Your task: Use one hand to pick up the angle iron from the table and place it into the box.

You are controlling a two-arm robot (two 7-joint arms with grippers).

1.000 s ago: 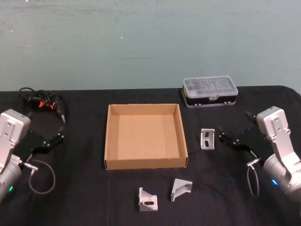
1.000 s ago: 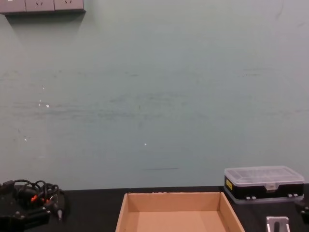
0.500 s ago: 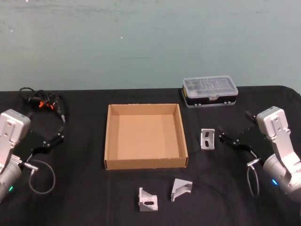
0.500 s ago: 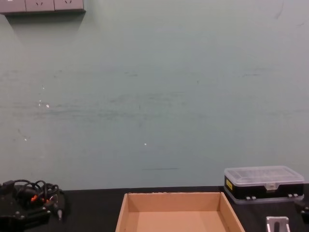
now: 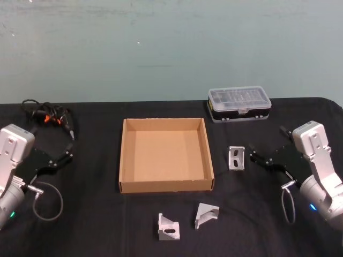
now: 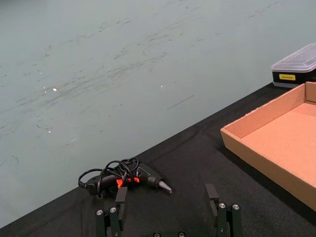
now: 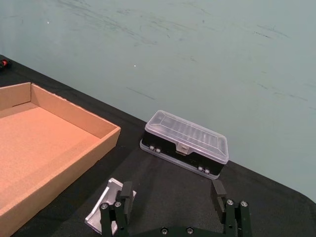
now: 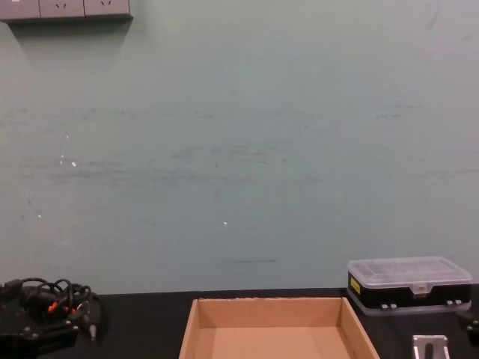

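Hovering with jaws spread, the right gripper (image 5: 253,152) has not moved in the last second, so the pick is not begun. The angle iron (image 5: 236,158) stands on the table (image 5: 96,225) between it and the box (image 5: 124,160), which is empty. The left gripper (image 5: 68,150), jaws also spread, sits parked far left; the case (image 5: 239,104) stays lidded

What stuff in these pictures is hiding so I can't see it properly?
Chest view: the angle iron beside the box is cut off by the bottom edge.
Right wrist view: a finger of the open right gripper covers part of that angle iron.
Left wrist view: beyond the open left gripper, the box runs off the picture's edge.
Head view: what is inside the organizer case is too small to tell.
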